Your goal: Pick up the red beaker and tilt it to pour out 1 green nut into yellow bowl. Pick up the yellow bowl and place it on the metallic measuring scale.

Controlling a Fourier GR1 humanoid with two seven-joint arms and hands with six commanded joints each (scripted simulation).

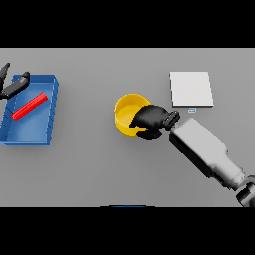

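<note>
At the right edge of the yellow bowl (127, 115), the right hand (151, 121) grasps its rim.
The scale (191, 89) lies right of the bowl; the red beaker (30, 105) lies in a blue tray (52, 117) far left, where the left hand (14, 85) hangs relaxed.

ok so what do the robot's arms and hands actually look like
The right arm is a blocky forearm, white to light grey, ending in a darker grey joint at the lower right. The right hand is black with stubby fingers. Only the left hand shows at the left edge, also black and slim; its arm is out of view.
</note>
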